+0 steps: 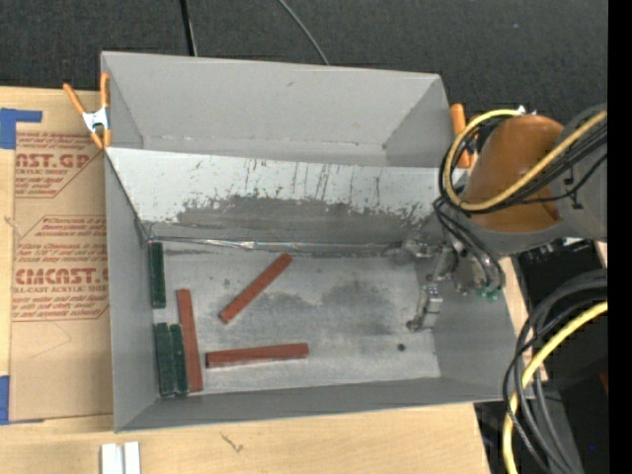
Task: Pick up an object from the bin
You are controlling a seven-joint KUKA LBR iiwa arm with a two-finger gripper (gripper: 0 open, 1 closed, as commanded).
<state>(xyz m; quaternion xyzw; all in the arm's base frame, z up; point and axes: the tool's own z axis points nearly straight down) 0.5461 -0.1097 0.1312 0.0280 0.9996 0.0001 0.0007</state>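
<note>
My gripper point(430, 302) hangs low over the bin's bare right side, close to the right wall, with nothing visible in it. The nearest loose things lie well to its left. A red-brown flat bar point(255, 287) lies slanted near the middle of the floor. A second red-brown bar point(257, 355) lies level near the front wall.
Along the left wall lie an upright red-brown bar point(187, 339), a thin dark green bar point(157, 274) and two dark green bars point(168, 359) side by side in the front left corner. The arm's orange cover and cables stand over the right rim.
</note>
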